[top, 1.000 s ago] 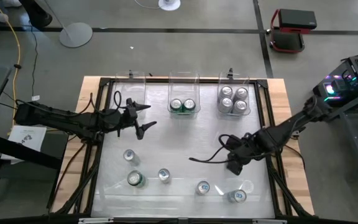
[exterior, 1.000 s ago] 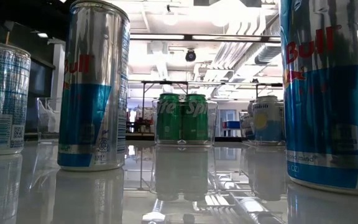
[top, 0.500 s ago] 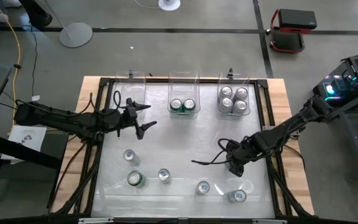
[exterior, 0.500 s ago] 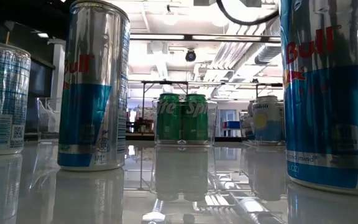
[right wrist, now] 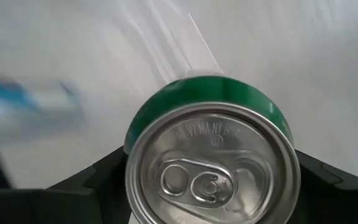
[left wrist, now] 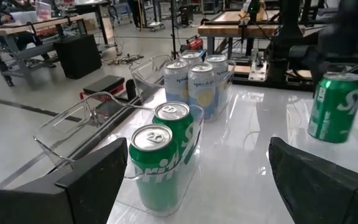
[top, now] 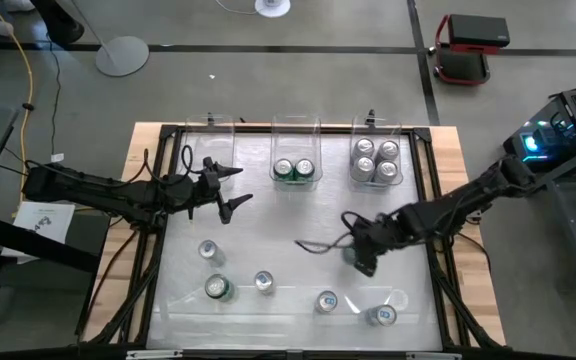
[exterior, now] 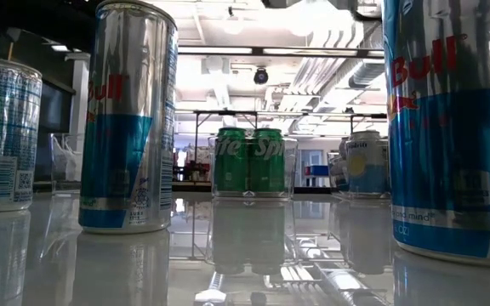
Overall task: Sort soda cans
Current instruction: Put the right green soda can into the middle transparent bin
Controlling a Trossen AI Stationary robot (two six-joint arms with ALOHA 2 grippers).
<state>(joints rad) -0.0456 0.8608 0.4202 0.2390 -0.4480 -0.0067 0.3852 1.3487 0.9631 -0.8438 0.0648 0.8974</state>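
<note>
The glossy white table top (top: 268, 225) carries three clear plastic bins along its far edge. The left bin (top: 210, 130), just beyond the left gripper (top: 230, 188), is empty; the middle bin (top: 296, 150) holds two green cans; the right bin (top: 376, 155), beyond the right gripper (top: 360, 256), holds four silver cans. Five loose cans (top: 264, 282) stand spread across the table's front.

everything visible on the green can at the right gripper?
The green can is a small aluminium drink can with a green body and a silver top whose pull tab is unopened. It stands upright between the right gripper fingers, on the table's middle right, apart from the other cans. The left wrist view shows its white lettering. The fingers press it.
</note>
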